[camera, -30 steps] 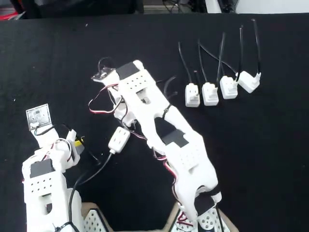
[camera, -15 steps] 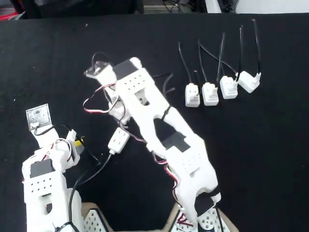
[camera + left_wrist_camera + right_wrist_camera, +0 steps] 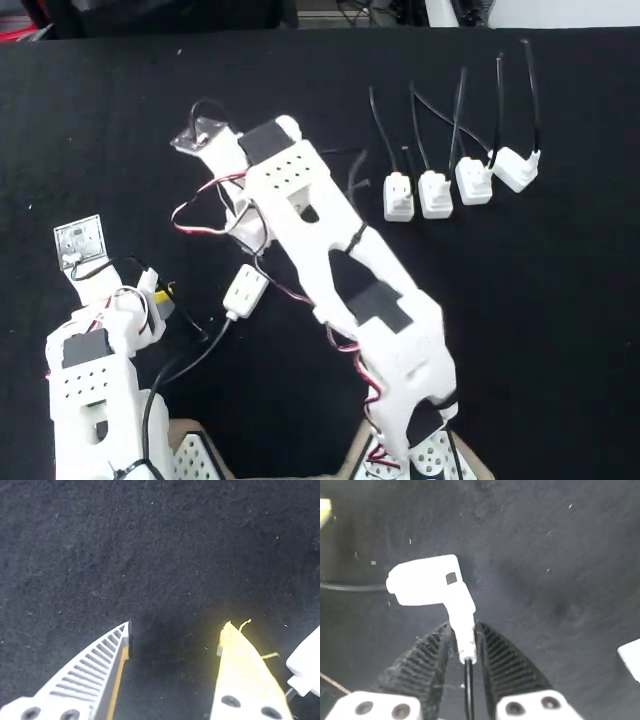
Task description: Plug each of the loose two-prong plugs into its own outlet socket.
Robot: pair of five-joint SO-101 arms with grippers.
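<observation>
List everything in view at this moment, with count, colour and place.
Table: one, black cloth, under everything.
Corded plugs: four, white with black cords, in a row on the far right part of the table.
Held plug: one, white with a black cord, gripped at its neck.
Outlet strip: one, white with a black cable, lying between the two arms.
Left claw: one, white and yellow fingers, open over bare cloth.
Right claw: one, black fingers, shut on the plug's neck.

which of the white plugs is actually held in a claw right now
The plug in the right claw, pinched at its neck where the cord exits. The other four plugs lie loose in a row on the table.
</observation>
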